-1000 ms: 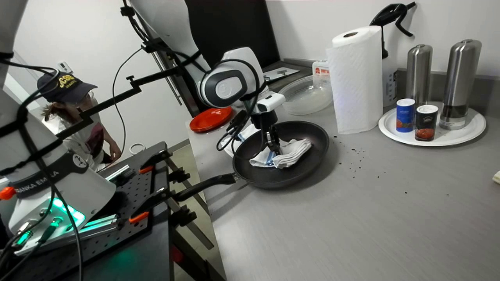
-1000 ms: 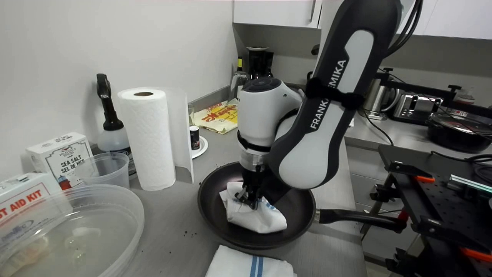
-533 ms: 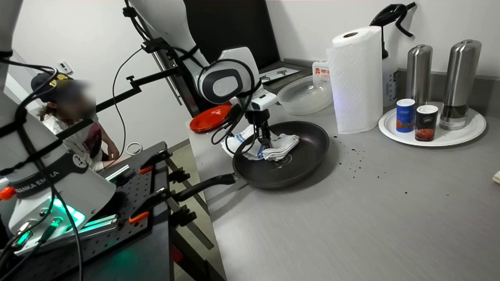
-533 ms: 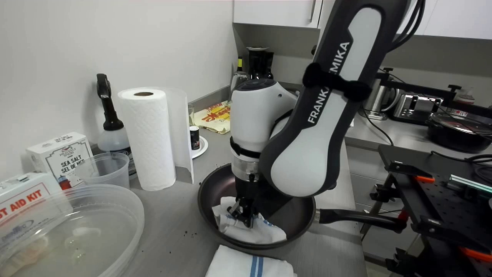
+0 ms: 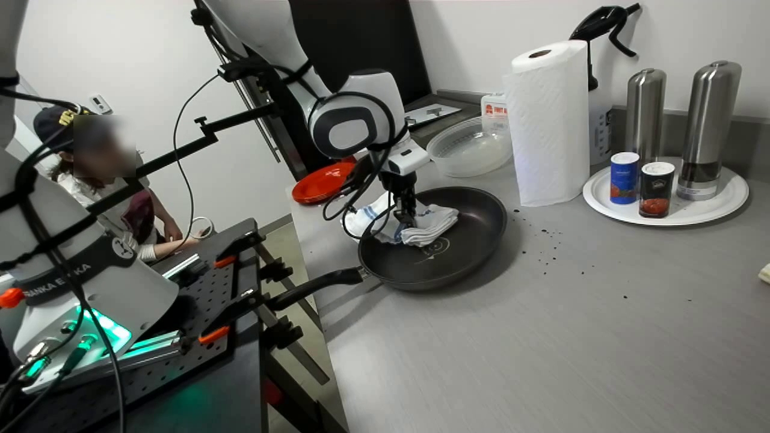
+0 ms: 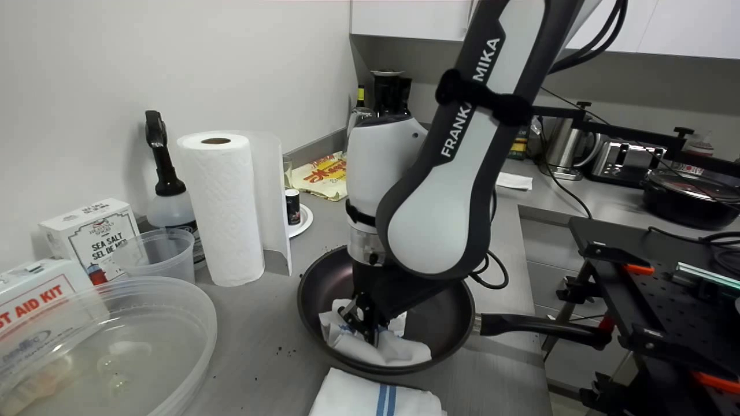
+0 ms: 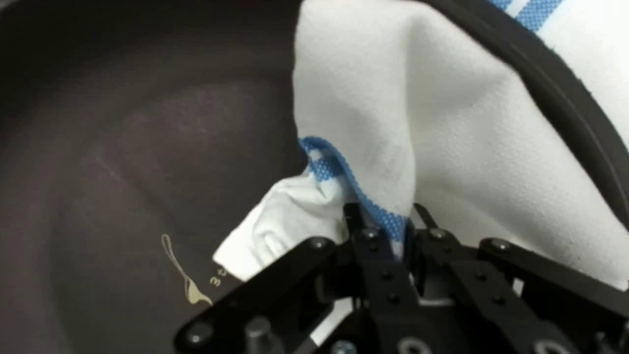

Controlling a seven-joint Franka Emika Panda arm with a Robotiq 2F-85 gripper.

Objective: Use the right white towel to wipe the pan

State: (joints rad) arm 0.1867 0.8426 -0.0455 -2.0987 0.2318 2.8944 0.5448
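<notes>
Grey counter [image 5: 541, 337], round black pan [image 5: 475, 237]: inside, left, a black gripper [image 5: 408, 221] pinches the blue-striped white towel [image 5: 434, 226]; wiping seems unfinished.

In an exterior view a pale wall [image 5: 493, 36] fills the upper right, a grey counter [image 5: 541, 337] spreads across the lower right and a strip of beige floor [image 5: 285, 245] shows left of centre, while in an exterior view white cupboards [image 6: 694, 30] line the top right, above grey drawers [image 6: 539, 248] right of centre.

Paper towel roll [image 5: 548, 129] (white, upright).
</notes>
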